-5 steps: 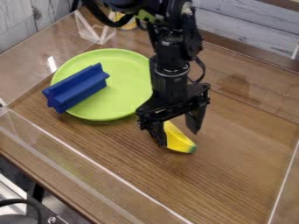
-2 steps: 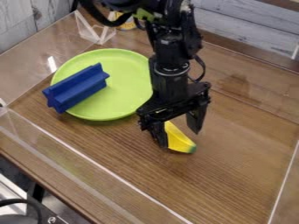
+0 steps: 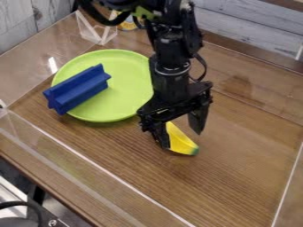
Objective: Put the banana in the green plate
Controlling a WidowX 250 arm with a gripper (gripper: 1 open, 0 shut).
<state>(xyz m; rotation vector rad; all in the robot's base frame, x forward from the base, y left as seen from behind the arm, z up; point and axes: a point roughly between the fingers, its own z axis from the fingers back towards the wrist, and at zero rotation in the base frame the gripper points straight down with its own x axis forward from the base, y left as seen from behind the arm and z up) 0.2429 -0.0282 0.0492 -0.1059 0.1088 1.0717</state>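
Observation:
The small yellow banana (image 3: 182, 141) with a green tip lies on the wooden table, right of the green plate (image 3: 122, 95). My gripper (image 3: 178, 129) points straight down over it, open, with one black finger on each side of the banana. Whether the fingers touch it I cannot tell. The plate sits at the left centre of the table, a little apart from the banana.
A blue ridged block (image 3: 78, 88) rests on the plate's left side, overhanging its rim. Clear acrylic walls (image 3: 71, 160) border the table at the front and left. A whitewashed plank wall runs along the back.

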